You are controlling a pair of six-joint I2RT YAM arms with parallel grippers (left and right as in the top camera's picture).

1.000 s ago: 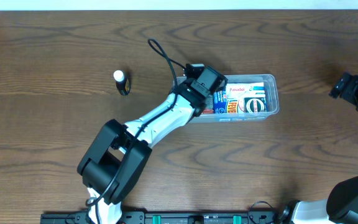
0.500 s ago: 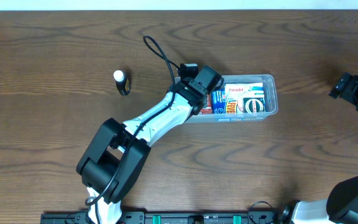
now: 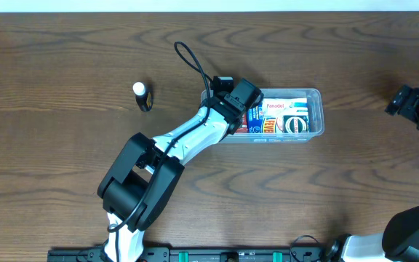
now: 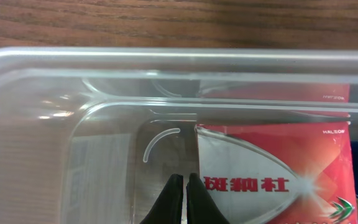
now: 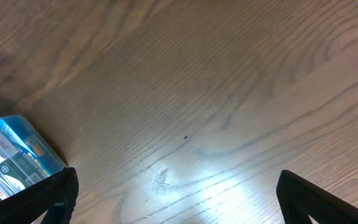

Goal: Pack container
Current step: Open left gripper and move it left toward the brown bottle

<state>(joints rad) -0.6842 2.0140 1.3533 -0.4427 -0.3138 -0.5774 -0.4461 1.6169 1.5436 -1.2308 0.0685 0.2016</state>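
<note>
The clear plastic container point(image 3: 317, 96) lies at the table's middle, holding a white Panadol box point(image 3: 278, 105), a blue box point(image 3: 255, 116), a red box point(image 3: 268, 126) and a dark green box with a round white logo. My left gripper point(image 3: 240, 109) is at the container's left end. In the left wrist view its jaws point(image 4: 185, 186) are shut and empty, inside the container wall point(image 4: 166, 59), right beside the red box point(image 4: 272, 180). My right gripper point(image 3: 413, 105) is far to the right; its fingers point(image 5: 179, 199) are wide open over bare table.
A small white-capped black bottle point(image 3: 145, 104) lies left of the container. A black cable point(image 3: 188, 58) loops behind the left wrist. A blue-and-white box point(image 5: 17, 155) shows at the left edge of the right wrist view.
The left gripper has shifted slightly at the container's left end, and the container has been nudged a little to the left. The right arm has not moved.
</note>
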